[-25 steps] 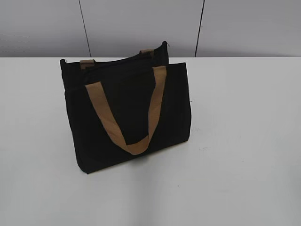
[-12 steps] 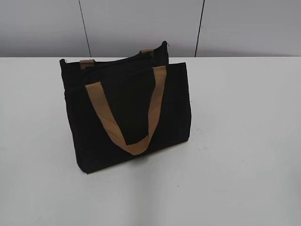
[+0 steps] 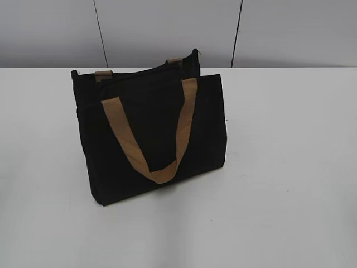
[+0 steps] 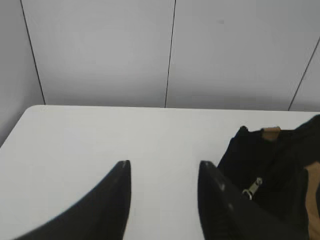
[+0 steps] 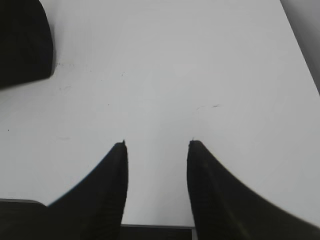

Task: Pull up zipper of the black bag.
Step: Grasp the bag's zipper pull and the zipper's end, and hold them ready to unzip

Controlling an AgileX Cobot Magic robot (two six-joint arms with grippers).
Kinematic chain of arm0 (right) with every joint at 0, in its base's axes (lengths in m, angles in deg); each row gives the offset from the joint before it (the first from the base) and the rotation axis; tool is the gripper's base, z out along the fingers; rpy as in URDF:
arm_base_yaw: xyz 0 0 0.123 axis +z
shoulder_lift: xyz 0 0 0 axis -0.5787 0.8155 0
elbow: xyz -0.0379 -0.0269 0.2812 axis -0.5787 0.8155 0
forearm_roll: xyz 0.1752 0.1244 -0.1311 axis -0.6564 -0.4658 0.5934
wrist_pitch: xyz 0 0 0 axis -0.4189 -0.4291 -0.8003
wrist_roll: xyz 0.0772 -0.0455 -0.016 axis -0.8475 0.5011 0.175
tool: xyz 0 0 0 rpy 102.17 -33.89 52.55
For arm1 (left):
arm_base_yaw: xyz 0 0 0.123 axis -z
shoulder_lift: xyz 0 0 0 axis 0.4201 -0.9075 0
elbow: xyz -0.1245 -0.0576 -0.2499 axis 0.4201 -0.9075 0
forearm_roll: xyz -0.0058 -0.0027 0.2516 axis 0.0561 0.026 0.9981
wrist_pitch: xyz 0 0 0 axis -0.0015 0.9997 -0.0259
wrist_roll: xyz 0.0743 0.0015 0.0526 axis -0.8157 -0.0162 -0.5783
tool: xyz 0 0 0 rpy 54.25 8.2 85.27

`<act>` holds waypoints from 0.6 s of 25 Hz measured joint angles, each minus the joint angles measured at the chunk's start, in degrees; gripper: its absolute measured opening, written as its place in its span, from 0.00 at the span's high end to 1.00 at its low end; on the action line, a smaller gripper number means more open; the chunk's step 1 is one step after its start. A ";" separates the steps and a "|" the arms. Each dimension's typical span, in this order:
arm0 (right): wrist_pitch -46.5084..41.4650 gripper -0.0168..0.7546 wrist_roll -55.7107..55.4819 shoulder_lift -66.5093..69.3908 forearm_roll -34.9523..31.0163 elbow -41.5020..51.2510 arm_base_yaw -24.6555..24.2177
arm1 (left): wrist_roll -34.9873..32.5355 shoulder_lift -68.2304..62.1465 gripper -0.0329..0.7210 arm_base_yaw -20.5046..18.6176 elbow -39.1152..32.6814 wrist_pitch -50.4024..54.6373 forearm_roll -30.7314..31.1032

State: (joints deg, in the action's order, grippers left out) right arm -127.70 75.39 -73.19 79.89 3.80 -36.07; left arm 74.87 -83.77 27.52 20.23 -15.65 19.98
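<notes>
The black bag (image 3: 153,131) stands upright on the white table (image 3: 279,167), left of centre, with a tan strap handle (image 3: 149,142) hanging down its front. Neither gripper shows in the exterior view. In the left wrist view my left gripper (image 4: 162,165) is open and empty over the table, just left of the bag (image 4: 280,165). The zipper's silver pull tab (image 4: 252,187) hangs on the bag's end, beside the right finger. In the right wrist view my right gripper (image 5: 157,143) is open and empty; a corner of the bag (image 5: 22,42) is at top left.
A grey panelled wall (image 3: 167,28) stands behind the table's far edge. The table's left edge (image 4: 15,125) shows in the left wrist view and its near edge (image 5: 155,226) in the right wrist view.
</notes>
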 joint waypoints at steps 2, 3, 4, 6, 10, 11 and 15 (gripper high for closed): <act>0.00 0.57 0.00 0.00 0.00 0.00 0.00 | -0.06 -4.11 0.49 0.48 0.00 -4.49 -0.33; 0.00 0.57 0.00 0.00 0.00 0.00 0.00 | -0.06 -6.37 0.48 1.37 0.00 -6.78 -0.69; 0.00 0.57 0.00 0.00 0.00 0.00 0.00 | -0.06 -8.61 0.46 2.31 0.00 -8.65 -1.04; 0.00 0.57 0.00 0.00 0.00 0.00 0.00 | -0.11 -13.06 0.44 4.77 -0.06 -13.30 -1.75; 0.00 0.57 0.00 0.00 0.00 0.00 0.00 | -0.11 -22.95 0.43 9.02 -3.04 -26.63 -2.90; 0.00 0.57 0.00 0.00 0.00 0.00 0.00 | -0.11 -25.59 0.43 9.91 -4.56 -29.75 -2.97; 0.00 0.57 0.00 0.00 0.00 0.00 0.00 | -0.07 -35.68 0.43 14.11 -10.87 -45.29 -3.51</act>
State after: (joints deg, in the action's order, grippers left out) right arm -127.70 75.39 -73.19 79.89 3.80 -36.07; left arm 74.80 -119.45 41.64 9.35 -60.94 16.47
